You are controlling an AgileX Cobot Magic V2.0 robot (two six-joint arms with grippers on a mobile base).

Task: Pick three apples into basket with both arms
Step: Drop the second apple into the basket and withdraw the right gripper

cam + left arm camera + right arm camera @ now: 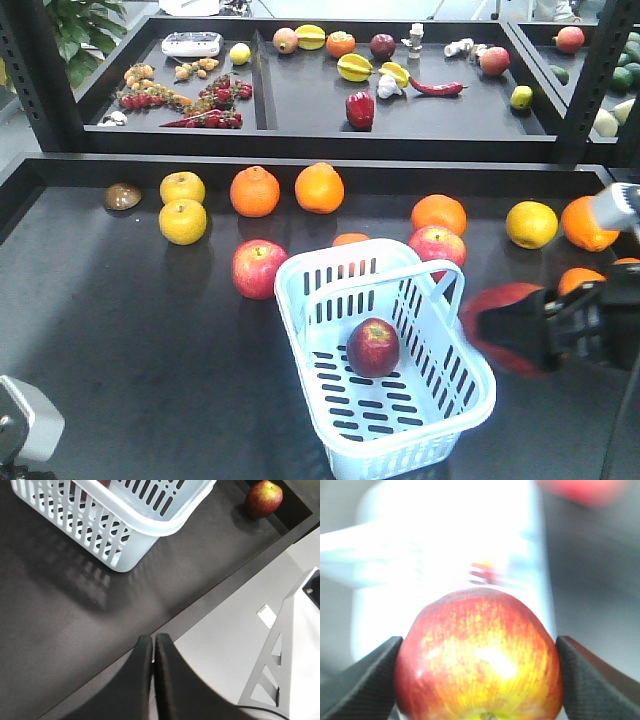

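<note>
On a dark matte rimmed table point(120, 330), a pale blue slotted plastic basket point(400, 455) is set at lower centre; round oranges point(255, 191), yellow fruits point(183, 221) and pinkish-red apples point(259, 268) are spread across mid-frame.

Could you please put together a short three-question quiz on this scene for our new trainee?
1. True or false: the pale blue-white slotted plastic basket holds two apples.
2. What does the right hand grip? A) an orange B) a red-and-yellow streaked apple C) nothing
3. Fill in: the black left hand is ____ and empty.
Key: 1 false, only one dark red apple lies inside; 2 B; 3 shut.
</note>
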